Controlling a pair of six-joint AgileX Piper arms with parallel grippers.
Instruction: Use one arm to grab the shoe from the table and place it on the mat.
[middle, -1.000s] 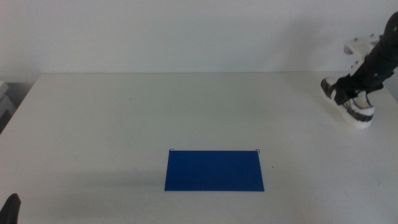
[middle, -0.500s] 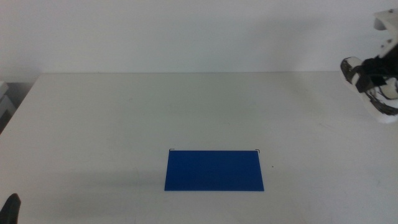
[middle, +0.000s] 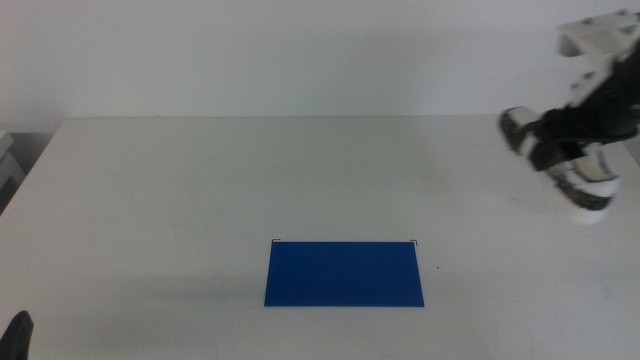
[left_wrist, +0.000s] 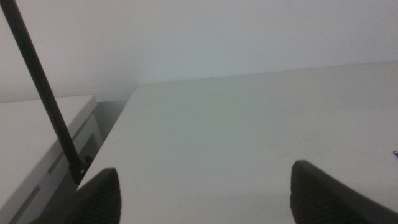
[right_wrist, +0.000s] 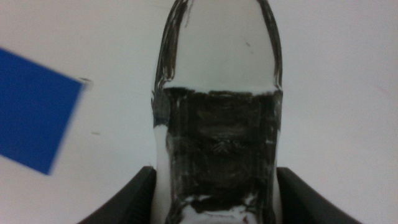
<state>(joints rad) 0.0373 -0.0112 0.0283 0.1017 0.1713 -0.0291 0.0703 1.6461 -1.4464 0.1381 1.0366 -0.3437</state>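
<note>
The shoe (middle: 558, 160), a small white sneaker with black mottled panels, hangs in the air at the far right of the surface (middle: 250, 180), held by the right end effector (middle: 588, 122), whose two dark jaws press on both sides of it, as the right wrist view shows with the shoe (right_wrist: 217, 124) filling the space between them. Compared with half a second ago, the sneaker has come back inward from the right edge of the middle view and sits a little lower, with its toe pointing toward the left side; one second ago it was lying lower, near the surface. So I judge that the lift is finished and the carrying toward the mat has begun. The mat (middle: 344, 273), a flat deep-blue rectangle, lies in the front centre of the surface, well apart from the shoe, and nothing is on it yet; in the right wrist view a corner of the mat (right_wrist: 31, 118) already appears beside the toe. The left end effector (left_wrist: 205, 196) waits at the front left corner of the surface, its jaws spread wide with nothing between them. The remaining work, in my opinion, is to travel over the blue rectangle, lower the sneaker and release it.
</note>
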